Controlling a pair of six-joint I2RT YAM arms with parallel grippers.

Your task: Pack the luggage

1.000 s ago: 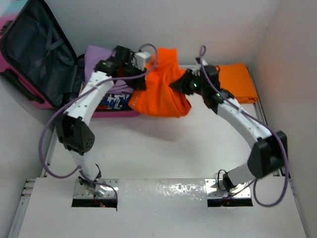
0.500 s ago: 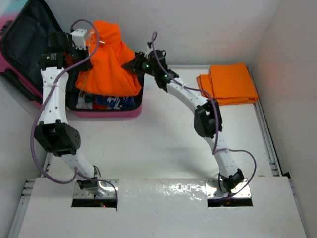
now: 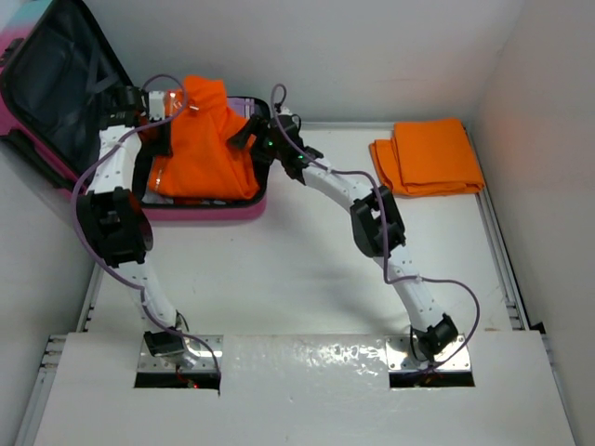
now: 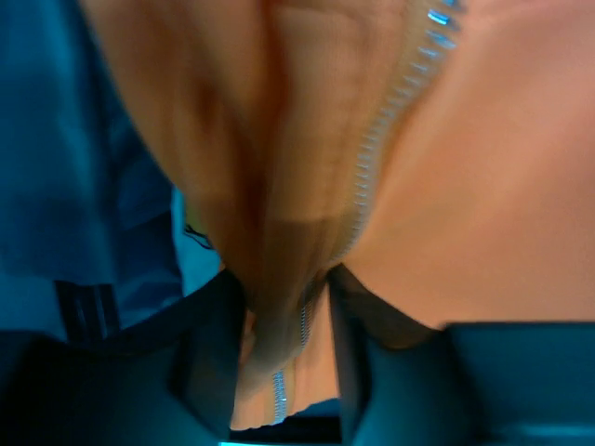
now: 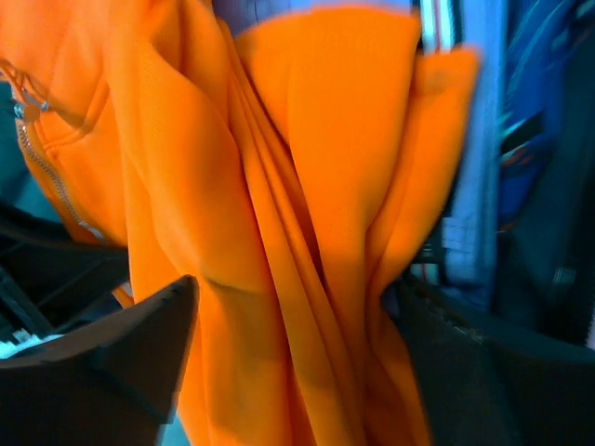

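One orange jacket between left hand, right hand, inside luggage

The white tabletop carries two things. A small hard-shell suitcase with pink ribbed shell and dark grey lining lies open at ten o'clock. A folded stack of orange cloth lies at two o'clock, well apart from it.

My top camera looks down from above and behind the rig, facing far, and takes in the whole table. Both wrist cameras sit very close against the orange garment, their own fingers low in frame. All three views share that garment in the luggage at far left.
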